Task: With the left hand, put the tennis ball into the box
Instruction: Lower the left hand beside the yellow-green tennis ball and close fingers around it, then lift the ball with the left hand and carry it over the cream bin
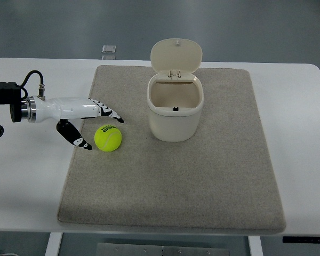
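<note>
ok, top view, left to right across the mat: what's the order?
left hand → tennis ball → box, lid open. The hand's fingers are spread beside the ball, not gripping it.

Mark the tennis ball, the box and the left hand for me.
tennis ball [108, 137]: top view, middle of its yellow surface.
box [174, 126]: top view, front wall below the open rim.
left hand [88, 120]: top view, between thumb and fingers, open beside the ball.
</note>
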Robot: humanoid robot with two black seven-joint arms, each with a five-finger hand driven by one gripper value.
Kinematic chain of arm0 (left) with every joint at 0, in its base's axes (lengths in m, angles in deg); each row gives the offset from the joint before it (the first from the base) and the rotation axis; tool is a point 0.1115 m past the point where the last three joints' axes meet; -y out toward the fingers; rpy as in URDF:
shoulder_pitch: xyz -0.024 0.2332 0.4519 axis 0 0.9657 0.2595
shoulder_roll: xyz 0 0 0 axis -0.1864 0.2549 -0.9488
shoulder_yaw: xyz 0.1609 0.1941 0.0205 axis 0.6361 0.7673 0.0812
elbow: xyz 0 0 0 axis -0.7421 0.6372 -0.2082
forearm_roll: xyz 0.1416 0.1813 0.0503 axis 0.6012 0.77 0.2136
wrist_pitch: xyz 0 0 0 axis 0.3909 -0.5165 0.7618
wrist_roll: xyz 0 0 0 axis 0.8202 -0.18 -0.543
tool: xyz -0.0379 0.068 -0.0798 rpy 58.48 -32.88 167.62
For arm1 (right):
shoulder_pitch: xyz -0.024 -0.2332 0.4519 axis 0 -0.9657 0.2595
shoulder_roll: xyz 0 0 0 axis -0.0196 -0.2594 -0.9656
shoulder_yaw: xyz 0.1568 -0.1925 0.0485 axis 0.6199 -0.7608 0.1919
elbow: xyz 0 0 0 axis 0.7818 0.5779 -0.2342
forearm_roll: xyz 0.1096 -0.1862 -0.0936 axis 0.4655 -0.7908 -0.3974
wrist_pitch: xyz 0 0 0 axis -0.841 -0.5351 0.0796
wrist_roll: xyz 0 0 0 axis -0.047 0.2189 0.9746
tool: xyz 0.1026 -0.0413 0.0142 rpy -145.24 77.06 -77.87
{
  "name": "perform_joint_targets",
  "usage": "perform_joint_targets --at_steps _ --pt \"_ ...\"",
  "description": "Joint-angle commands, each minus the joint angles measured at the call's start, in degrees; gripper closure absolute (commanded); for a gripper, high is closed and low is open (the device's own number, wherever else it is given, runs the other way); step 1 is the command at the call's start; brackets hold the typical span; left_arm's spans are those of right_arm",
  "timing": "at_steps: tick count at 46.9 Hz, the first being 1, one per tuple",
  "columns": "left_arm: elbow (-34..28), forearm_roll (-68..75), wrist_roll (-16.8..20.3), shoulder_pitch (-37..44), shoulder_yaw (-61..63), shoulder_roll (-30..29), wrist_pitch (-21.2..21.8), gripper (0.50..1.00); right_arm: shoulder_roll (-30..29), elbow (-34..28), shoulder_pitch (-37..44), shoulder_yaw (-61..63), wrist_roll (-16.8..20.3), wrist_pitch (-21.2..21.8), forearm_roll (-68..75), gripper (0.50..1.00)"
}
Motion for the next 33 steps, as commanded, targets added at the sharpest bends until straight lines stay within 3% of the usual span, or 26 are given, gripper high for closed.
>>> perform_joint_targets --at_steps 1,16,21,24,33 --pt "-0.12 0.3 -0.01 -0.42 0.87 0.13 0.66 0.585 0.0 0.0 0.01 0.0 0.03 -0.01 0.0 0.599" --pt "-1.08 3.02 -0.1 -0.33 4.29 2.07 4.7 0.658 0.0 0.0 0.01 0.0 0.03 -0.01 0.0 0.599" --pt "-1.08 3.02 -0.1 -0.42 4.65 2.16 4.7 0.741 0.0 0.0 0.01 0.0 -0.05 0.08 0.0 0.599" --pt "-1.08 3.02 -0.1 -0.59 4.65 2.16 4.7 0.827 0.0 0.0 0.01 0.0 0.03 -0.01 0.0 0.599" --pt "-1.35 3.02 -0.1 -0.77 4.47 1.63 4.88 1.0 0.0 0.0 0.01 0.0 0.03 -0.01 0.0 0.599"
